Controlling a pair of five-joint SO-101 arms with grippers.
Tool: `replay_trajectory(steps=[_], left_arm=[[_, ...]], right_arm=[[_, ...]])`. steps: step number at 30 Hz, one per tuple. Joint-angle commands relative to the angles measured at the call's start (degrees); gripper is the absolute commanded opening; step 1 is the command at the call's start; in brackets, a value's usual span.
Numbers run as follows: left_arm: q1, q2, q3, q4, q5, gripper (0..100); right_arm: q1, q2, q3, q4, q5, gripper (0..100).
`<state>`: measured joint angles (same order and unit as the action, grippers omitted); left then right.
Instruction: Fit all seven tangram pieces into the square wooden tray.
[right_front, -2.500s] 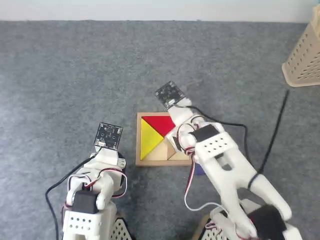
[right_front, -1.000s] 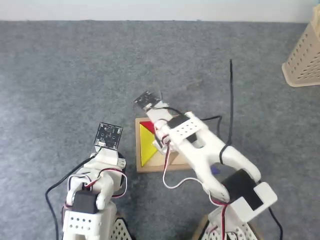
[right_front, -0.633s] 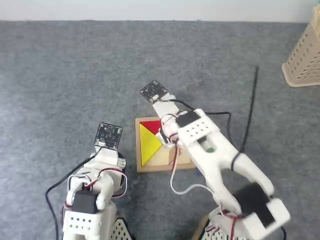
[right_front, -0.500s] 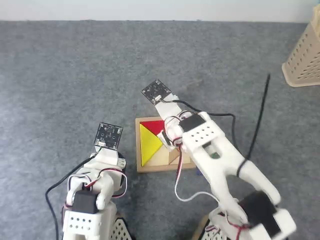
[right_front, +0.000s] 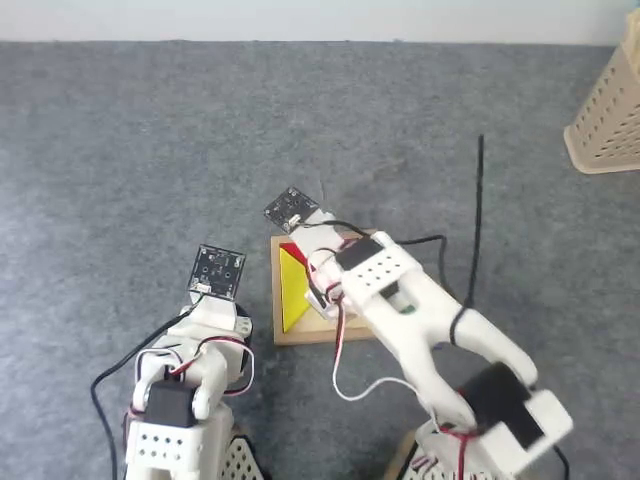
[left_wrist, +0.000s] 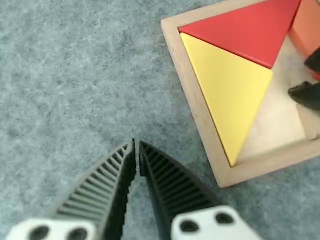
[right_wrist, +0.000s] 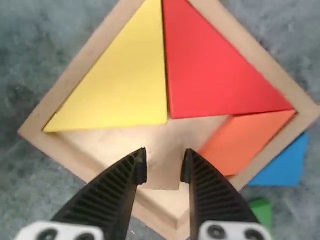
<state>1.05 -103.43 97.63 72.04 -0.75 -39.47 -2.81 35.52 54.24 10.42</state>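
Over the wooden tray (right_wrist: 75, 160) the right tool (right_wrist: 163, 156) hangs parted; left tool (left_wrist: 136, 145) closed.

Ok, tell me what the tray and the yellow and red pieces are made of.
Tray: looks like unpainted light wood, faint grain, matte. Yellow triangle and red triangle: probably wood under smooth opaque paint; the coat hides any grain, so plastic is possible.

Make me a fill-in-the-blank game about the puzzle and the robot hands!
In the wooden tray, the yellow triangle lies edge to edge with the ____ triangle.
The right hand hangs above the tray and is ____.
The left hand, over the carpet, is ____.
The blue piece lies ____ the tray, on the carpet.
Missing words: red; open; shut; outside.
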Motion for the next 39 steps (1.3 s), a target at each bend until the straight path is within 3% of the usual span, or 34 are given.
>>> replay_trajectory(steps=[1,12,17,33,39], left_arm=[[-0.09,-1.23,-1.1,0.35,0.35,1],[-0.09,-1.23,-1.1,0.35,0.35,1],[-0.09,-1.23,-1.1,0.35,0.35,1],[-0.09,-1.23,-1.1,0.35,0.35,1],[-0.09,-1.23,-1.1,0.35,0.35,1]], right_arm=[[-0.48,1.36,-3.78,0.84,-0.18,12.7],[0.22,3.03,-4.4,0.84,-0.18,12.3],[0.13,3.12,-4.31,0.92,-0.09,0.2],[0.22,1.98,-6.07,2.95,1.41,0.7],[0.22,-4.62,-3.78,2.77,1.41,0.7]])
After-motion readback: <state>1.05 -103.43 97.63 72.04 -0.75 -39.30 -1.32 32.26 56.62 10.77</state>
